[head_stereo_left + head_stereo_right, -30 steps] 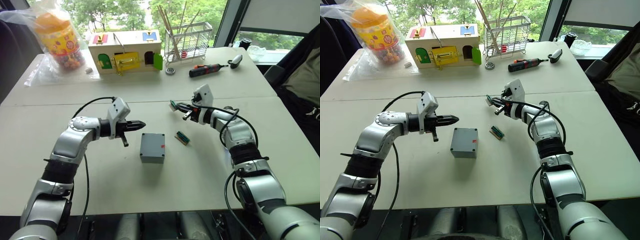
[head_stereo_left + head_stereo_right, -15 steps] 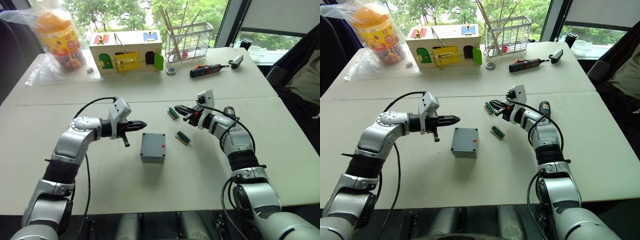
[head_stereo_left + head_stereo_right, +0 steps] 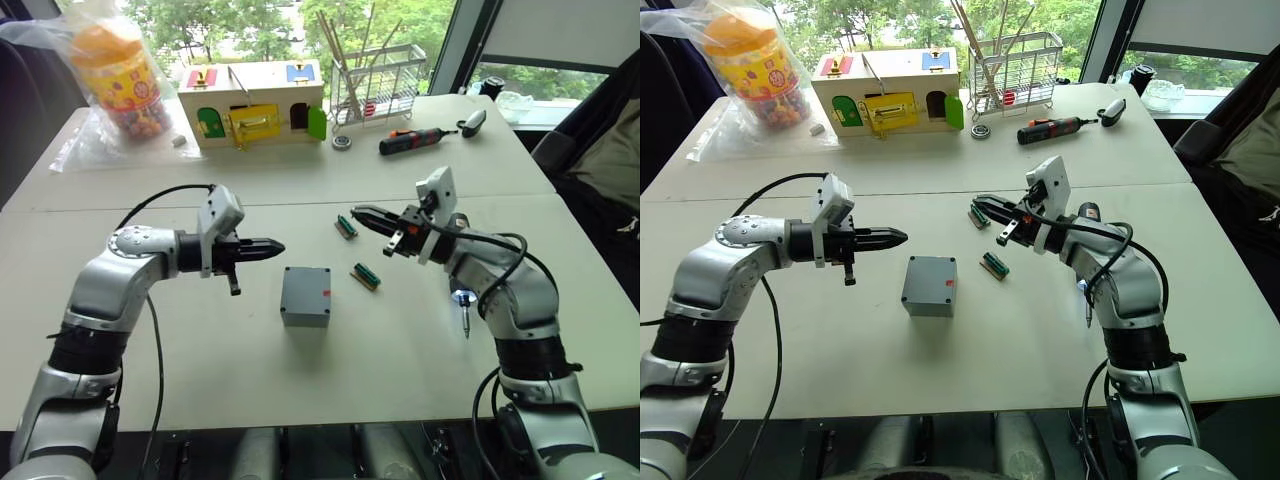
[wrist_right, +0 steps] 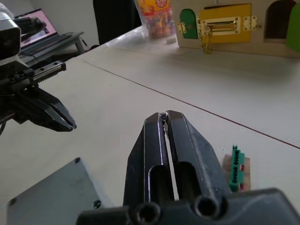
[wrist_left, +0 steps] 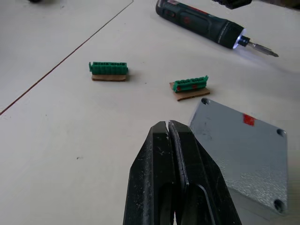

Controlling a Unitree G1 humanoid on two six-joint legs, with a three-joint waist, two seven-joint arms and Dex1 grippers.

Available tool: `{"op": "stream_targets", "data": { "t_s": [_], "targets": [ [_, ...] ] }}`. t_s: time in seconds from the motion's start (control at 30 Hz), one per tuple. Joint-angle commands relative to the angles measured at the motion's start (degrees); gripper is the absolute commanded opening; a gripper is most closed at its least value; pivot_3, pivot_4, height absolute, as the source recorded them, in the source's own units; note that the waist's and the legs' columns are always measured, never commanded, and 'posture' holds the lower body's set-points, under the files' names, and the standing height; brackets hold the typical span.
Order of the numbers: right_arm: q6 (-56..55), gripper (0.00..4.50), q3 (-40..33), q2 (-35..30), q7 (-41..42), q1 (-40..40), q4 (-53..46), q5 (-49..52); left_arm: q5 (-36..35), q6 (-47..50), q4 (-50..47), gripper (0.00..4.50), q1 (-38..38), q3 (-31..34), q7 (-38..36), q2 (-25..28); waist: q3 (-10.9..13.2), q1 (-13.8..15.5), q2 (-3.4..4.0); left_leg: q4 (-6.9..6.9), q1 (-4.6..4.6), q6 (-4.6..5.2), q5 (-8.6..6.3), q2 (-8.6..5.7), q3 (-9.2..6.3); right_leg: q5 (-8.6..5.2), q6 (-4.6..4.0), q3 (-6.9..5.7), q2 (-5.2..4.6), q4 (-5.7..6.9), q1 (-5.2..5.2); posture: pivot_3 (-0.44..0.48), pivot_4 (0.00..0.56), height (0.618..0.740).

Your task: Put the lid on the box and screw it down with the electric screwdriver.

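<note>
Both closed: left gripper (image 3: 275, 246) on nothing and right gripper (image 3: 362, 213) on a small screw, flanking the lidded box (image 3: 305, 296) mid-bench. Electric screwdriver (image 5: 201, 27) lying by the right arm; probably heavy, rigid, best clasped mid-barrel.

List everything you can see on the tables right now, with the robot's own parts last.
Grey plastic square box: one, lid already on it, between the grippers.
Dark electric screwdriver with a lit tip: one, lying on the table beside the right arm.
Green connector blocks: two, one right of the box, one farther back.
Black-and-red small screwdriver: one, far table.
Wooden toy house: one, far table.
Wire rack: one, beside the house.
Bagged jar of colourful pieces: one, far left.
Left gripper: jaws shut, empty, left of the box.
Right gripper: jaws shut on a small screw, above the connector blocks.
</note>
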Motion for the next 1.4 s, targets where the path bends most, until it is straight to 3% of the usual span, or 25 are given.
{"op": "stream_targets", "data": {
  "t_s": [0.03,0.57,1.4],
  "targets": [
    [3.9,0.02,1.2,-0.8,-0.7,3.7,-8.0,3.6,-2.2,1.3,-4.8,0.00,2.4,0.3,-2.4,2.8,0.0,0.0,0.00,0.00,0.00,0.11,-0.06,0.00,0.00,0.00,0.00,0.00,0.01,0.00,0.00,0.000,0.150,0.736],
    [1.3,0.02,7.8,0.7,-3.3,6.5,-5.5,0.6,-0.9,0.2,-3.8,0.00,2.7,-1.5,-1.7,3.1,0.0,1.4,0.00,0.05,0.04,0.09,-0.04,-0.01,-0.01,0.00,-0.01,0.00,0.05,-0.02,0.00,0.000,0.150,0.736],
    [-1.6,0.02,7.6,0.4,-2.8,6.5,-0.9,-0.9,-1.5,0.8,-4.5,0.00,2.2,-2.0,-0.9,2.4,0.0,1.4,0.00,0.05,0.04,0.09,-0.04,-0.01,0.00,0.00,-0.01,0.00,0.05,-0.02,0.00,0.000,0.150,0.736]
  ]
}}
